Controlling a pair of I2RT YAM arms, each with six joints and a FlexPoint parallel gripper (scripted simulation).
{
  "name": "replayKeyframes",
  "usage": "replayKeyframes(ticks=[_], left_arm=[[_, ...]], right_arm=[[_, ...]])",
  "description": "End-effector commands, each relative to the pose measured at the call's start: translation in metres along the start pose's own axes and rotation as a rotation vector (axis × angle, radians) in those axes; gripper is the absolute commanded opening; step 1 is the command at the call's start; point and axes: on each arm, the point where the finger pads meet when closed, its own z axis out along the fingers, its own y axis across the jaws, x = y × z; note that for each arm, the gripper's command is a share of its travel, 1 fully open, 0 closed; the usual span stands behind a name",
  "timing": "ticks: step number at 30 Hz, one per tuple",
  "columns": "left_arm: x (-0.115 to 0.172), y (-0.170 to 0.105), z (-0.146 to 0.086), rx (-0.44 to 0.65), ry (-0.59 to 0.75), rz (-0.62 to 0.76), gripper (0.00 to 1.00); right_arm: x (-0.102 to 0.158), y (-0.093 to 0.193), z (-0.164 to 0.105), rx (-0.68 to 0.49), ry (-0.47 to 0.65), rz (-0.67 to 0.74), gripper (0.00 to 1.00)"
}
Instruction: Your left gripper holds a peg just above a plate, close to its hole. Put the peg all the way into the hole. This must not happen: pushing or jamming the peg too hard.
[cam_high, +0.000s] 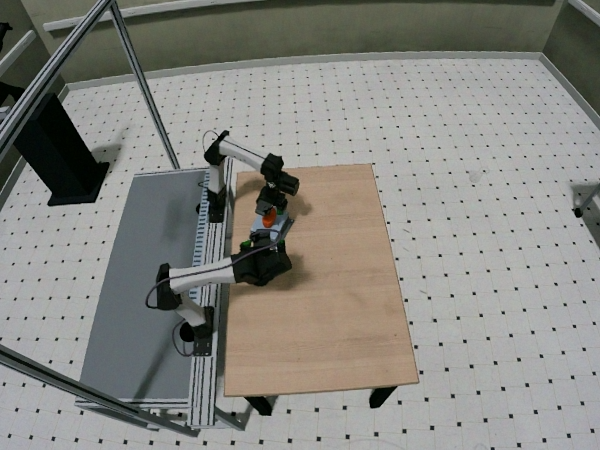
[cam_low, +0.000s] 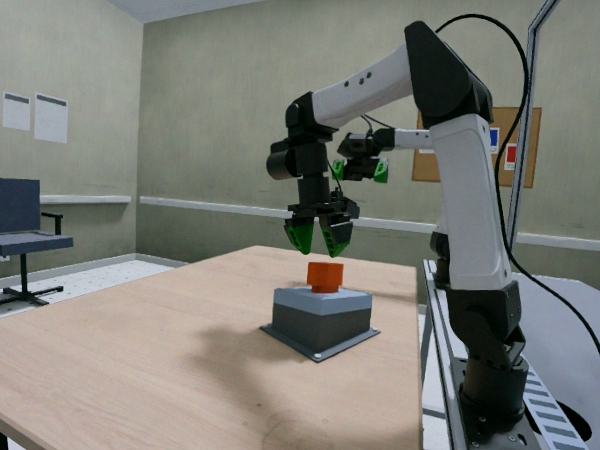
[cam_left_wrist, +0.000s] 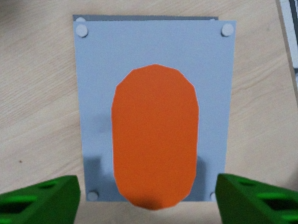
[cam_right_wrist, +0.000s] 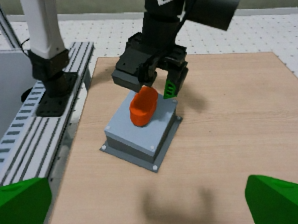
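The table (cam_high: 340, 260) (cam_low: 150, 350) (cam_left_wrist: 30, 125) (cam_right_wrist: 225, 150) carries the plate (cam_high: 257, 227) (cam_low: 350, 300) (cam_left_wrist: 100, 55) (cam_right_wrist: 120, 130) on its dark block, over near the arms' rail. Above it the left gripper (cam_high: 270, 209) (cam_low: 319, 252) (cam_left_wrist: 147, 183) (cam_right_wrist: 149, 91) hangs just over the peg (cam_high: 269, 218) (cam_low: 325, 275) (cam_left_wrist: 155, 135) (cam_right_wrist: 143, 106), its fingers apart and gripping nothing. The right gripper (cam_high: 263, 245) (cam_low: 360, 171) (cam_right_wrist: 147, 184) waits off to the side, fingers wide, also holding nothing. The peg looks upright to me, standing in the plate by a narrower lower part, with some of that part showing beneath its broad head. The hole is hidden, so I can't tell how deep the peg sits. I'd call this the seating step: if it isn't fully down, the next move wants a square regrip or a light, centred press, stopping at any resistance, since an off-centre shove could jam it.
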Motion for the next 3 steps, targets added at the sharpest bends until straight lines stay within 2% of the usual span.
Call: replayKeyframes(ticks=[1,3], left_arm=[[-0.0056,-0.0057,-0.0055,-0.007,-0.006,0.009,0.70],[-0.0056,-0.0057,-0.0055,-0.007,-0.006,0.009,0.70]], right_arm=[[-0.0086,0.0039,-0.0013,-0.005,-0.008,-0.024,1.00],[-0.0086,0.0039,-0.0013,-0.005,-0.008,-0.024,1.00]])
